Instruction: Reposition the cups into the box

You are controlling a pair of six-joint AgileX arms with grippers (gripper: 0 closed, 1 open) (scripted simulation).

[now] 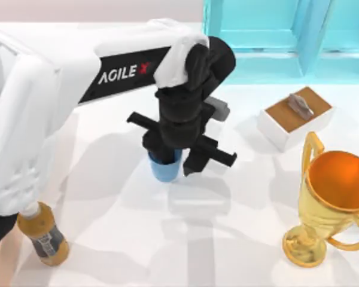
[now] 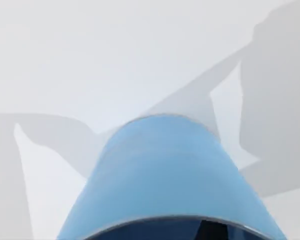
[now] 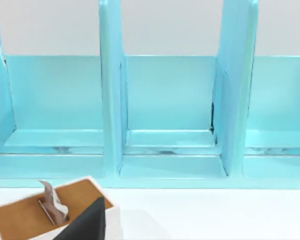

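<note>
Looking down from the top view, I have my left gripper (image 1: 178, 158) over the blue cup (image 1: 165, 170), near the middle of the table (image 1: 125, 239); the wrist covers the rim, so I cannot tell whether the fingers are wide, narrow or closed on it. Around it I see a bottle (image 1: 43, 235) near the front-left corner, a gold trophy (image 1: 329, 203) by the right edge, a white tissue box toward the back right, and a turquoise shelf (image 1: 287, 36) along the back edge. Judging the step as the grasp on this cup, I'd keep the wrist plumb and centred on the cup, since it would tip easily if pushed from one side. From the left wrist view, the cup (image 2: 165, 175) sits right under the camera, standing upright on the table (image 2: 115, 55), so alignment looks good. From the right wrist view, the shelf (image 3: 170, 100) faces that parked arm, with the tissue box just before it.
</note>
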